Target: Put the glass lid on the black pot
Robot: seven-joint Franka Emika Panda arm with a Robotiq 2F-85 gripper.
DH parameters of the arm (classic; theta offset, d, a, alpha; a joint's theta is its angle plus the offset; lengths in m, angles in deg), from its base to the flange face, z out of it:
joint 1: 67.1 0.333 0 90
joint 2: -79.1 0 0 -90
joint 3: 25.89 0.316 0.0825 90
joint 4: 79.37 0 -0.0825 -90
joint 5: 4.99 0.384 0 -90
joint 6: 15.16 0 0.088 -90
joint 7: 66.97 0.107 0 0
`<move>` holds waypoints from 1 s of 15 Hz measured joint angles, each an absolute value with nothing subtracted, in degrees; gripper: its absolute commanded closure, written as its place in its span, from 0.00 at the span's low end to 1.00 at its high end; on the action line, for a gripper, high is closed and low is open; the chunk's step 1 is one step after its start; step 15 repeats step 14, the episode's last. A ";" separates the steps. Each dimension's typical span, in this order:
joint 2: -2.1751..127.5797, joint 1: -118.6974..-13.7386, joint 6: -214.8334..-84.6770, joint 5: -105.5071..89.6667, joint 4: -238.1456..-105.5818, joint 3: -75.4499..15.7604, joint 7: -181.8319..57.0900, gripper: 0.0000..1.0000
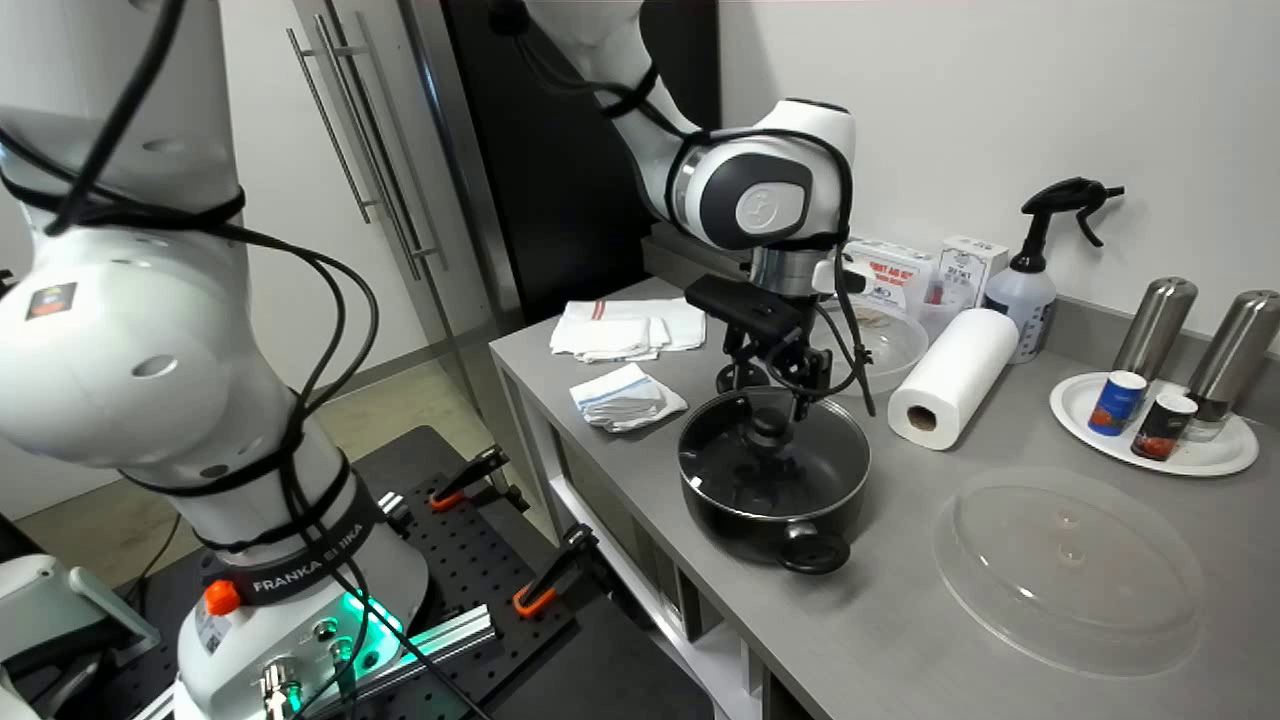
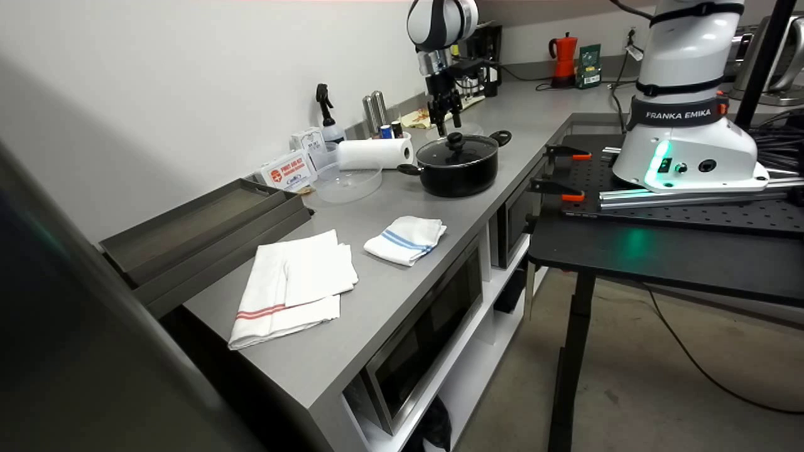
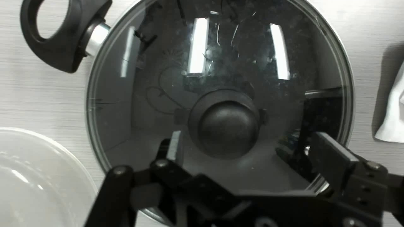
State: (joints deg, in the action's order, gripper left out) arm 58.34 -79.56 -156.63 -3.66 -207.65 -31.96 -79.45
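The glass lid (image 1: 815,470) lies on the black pot (image 1: 760,535), and its rim follows the pot's rim in both exterior views. The lid (image 2: 480,149) and pot (image 2: 461,181) stand near the counter's front edge. In the wrist view the lid (image 3: 151,63) fills the middle, with its round black knob (image 3: 228,129) at the centre and a pot handle (image 3: 71,37) at upper left. My gripper (image 3: 248,135) is open and empty above the lid, its fingers spread wide to either side of the knob, apart from it. It also hangs over the middle of the lid in an exterior view (image 1: 772,398).
A clear plastic bowl (image 3: 38,186) and a paper-towel roll (image 1: 965,370) stand close to the pot. Folded white cloths (image 2: 405,240) lie nearby. A clear plastic dome (image 1: 1070,610) and a white plate (image 1: 1235,450) with shakers are farther along the counter.
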 measured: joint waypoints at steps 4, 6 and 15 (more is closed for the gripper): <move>62.48 -79.33 -156.62 -4.16 -209.93 -32.02 -79.45 0.00; 64.71 -79.19 -156.62 -4.37 -211.26 -32.02 -79.45 0.00; 69.93 -78.75 -156.64 -4.40 -214.91 -32.02 -79.48 0.00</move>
